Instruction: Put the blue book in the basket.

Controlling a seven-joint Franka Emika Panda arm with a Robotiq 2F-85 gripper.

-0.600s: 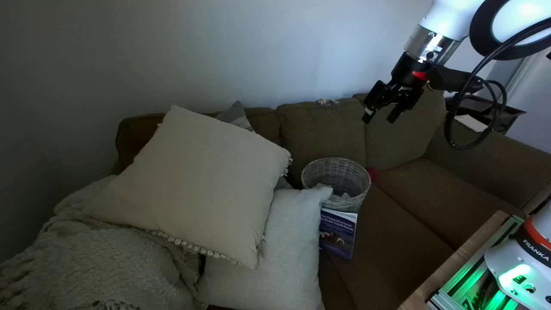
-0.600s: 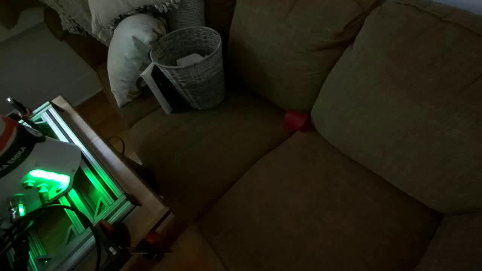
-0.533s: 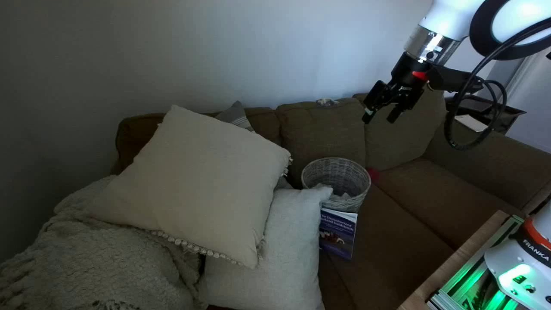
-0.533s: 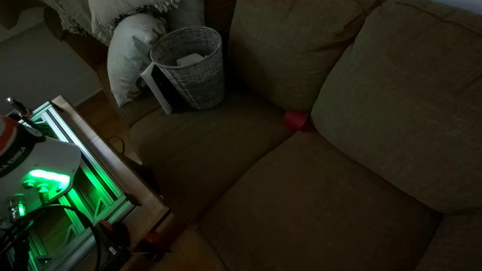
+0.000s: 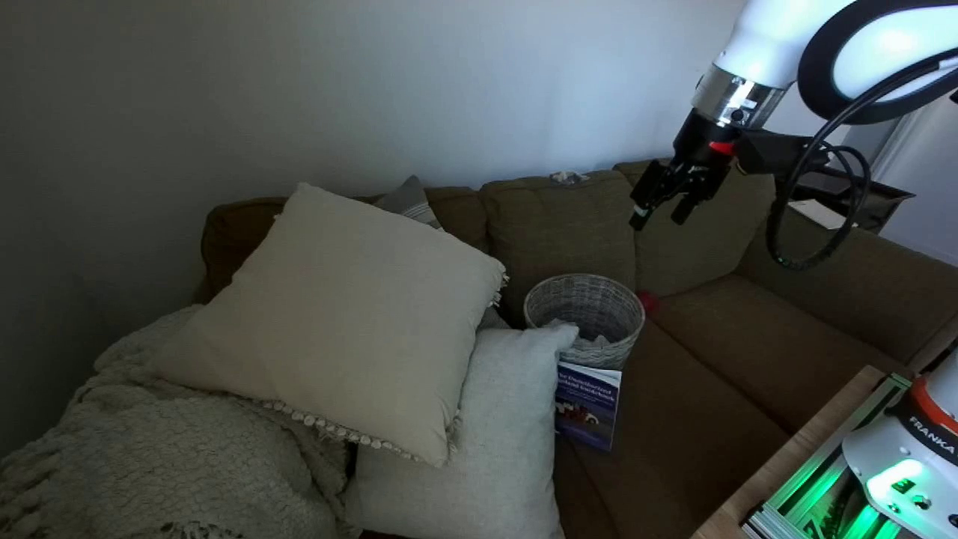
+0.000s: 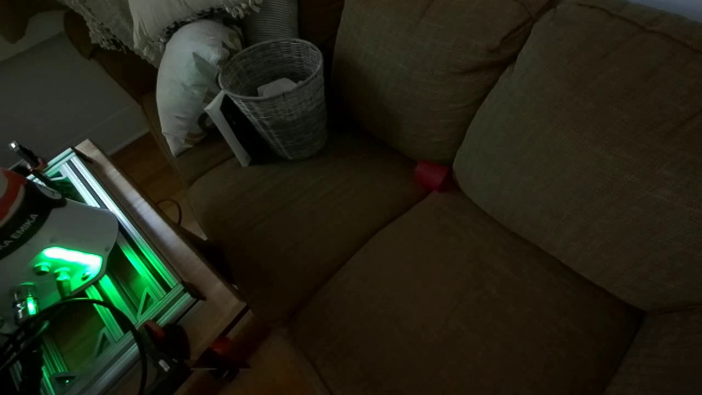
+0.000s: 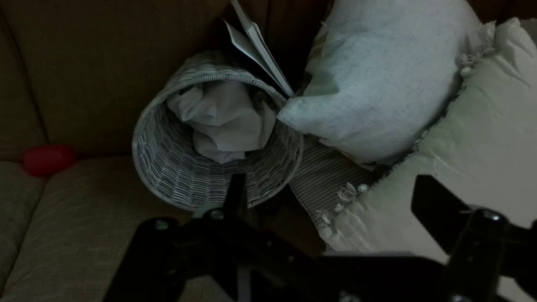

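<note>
The robot base reads "FRANKA EMIKA"; print on the blue book blurs.

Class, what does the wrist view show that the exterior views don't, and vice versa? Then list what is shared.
Wrist view only: an apparent gap between leaves of the blue book, and a broad look at the crumpled pale material in the basket, only partly seen elsewhere.

Exterior only: the robot's base, in both exterior views; the book's printed cover, in an exterior view.

Shared by all: basket, book beside it, a pale pillow and a red object on the brown sofa.
</note>
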